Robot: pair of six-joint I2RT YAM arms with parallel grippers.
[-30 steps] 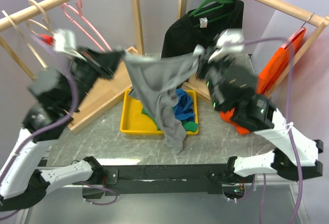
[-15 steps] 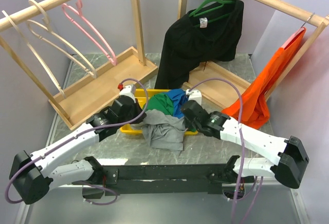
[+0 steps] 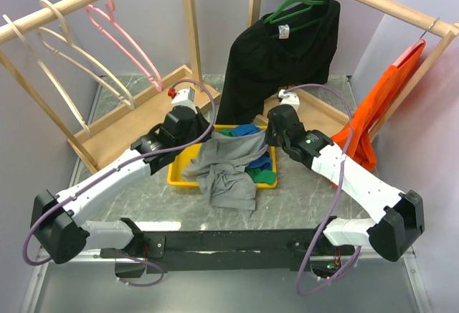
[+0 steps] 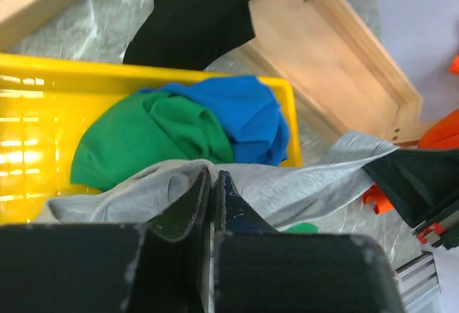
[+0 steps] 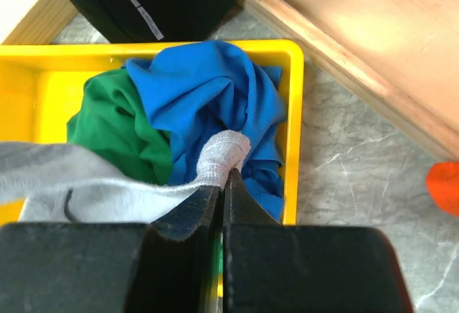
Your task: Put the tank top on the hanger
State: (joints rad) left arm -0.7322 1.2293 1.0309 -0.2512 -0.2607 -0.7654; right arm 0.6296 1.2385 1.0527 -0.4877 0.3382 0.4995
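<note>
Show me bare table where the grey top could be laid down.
Bare marble lies right of the yellow bin; the left rack's wooden base is bare too. The bin and draped tank top crowd the middle.

Yellow bin (image 4: 72,67) holds green garment (image 4: 143,141), blue garment (image 4: 237,112); black shirt (image 3: 280,62) hanging.

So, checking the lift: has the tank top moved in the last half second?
Yes. The tank top has moved toward the back, now stretched across the middle of the yellow bin rather than bunched at its near edge.
</note>
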